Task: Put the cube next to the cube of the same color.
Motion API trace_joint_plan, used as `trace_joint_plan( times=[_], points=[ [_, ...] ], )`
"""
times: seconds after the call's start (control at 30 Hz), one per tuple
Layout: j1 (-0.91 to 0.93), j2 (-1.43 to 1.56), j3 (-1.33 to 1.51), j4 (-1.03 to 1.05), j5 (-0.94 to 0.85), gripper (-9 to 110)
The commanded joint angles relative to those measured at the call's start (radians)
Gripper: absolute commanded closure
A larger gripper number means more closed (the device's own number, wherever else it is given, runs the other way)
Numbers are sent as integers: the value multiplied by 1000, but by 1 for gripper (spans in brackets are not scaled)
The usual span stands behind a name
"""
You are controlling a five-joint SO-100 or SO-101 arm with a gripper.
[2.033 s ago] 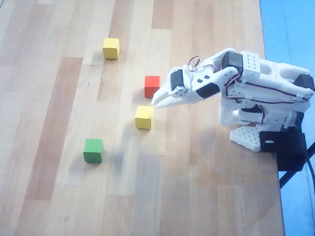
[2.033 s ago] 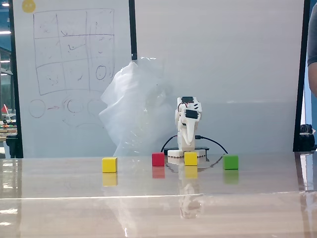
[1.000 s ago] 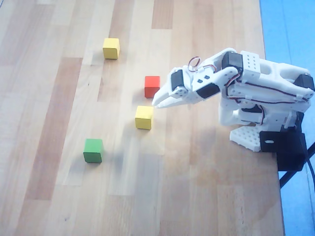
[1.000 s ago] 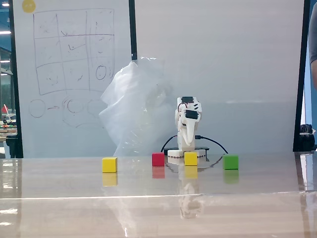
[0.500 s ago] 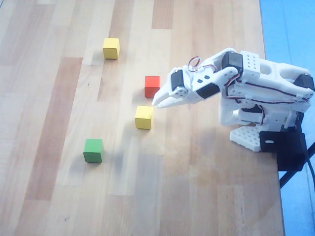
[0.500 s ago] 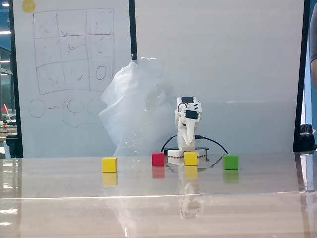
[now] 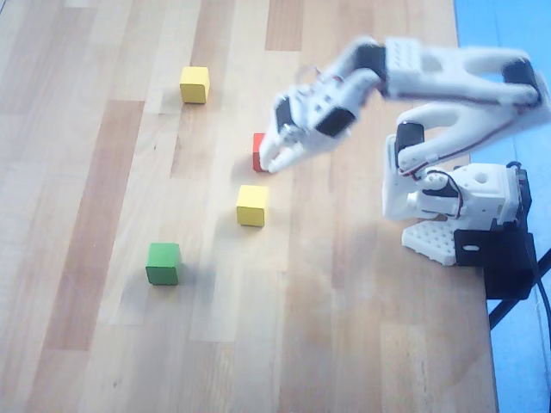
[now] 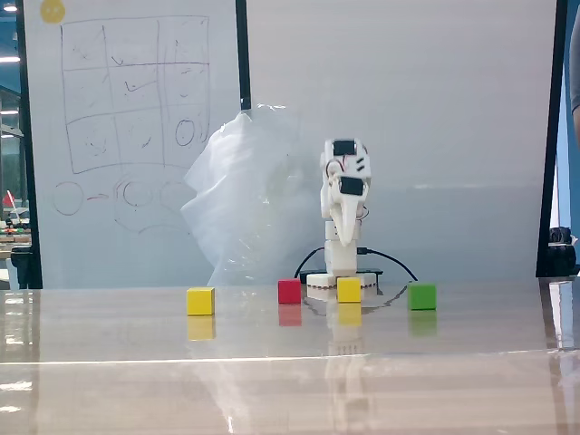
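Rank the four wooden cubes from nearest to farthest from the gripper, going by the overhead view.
1. Small red wooden cube, partly hidden under the gripper.
2. Yellow wooden cube nearer the arm, just below.
3. Far yellow wooden cube, upper left.
4. Green wooden cube, lower left.

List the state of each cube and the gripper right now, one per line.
Near yellow cube: flat on the table, free.
Far yellow cube: flat on the table, alone, apart from the others.
Red cube: on the table, partly hidden under the gripper in the overhead view.
Green cube: on the table, untouched.
Gripper: raised, empty, jaws look shut.
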Motion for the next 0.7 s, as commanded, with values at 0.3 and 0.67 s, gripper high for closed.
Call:
trace_joint_plan(
  times=[0.3,0.67],
  points=[
    [2,-551,-591,413,-12,101],
    [3,-661,-672,506,6,74]
  ],
)
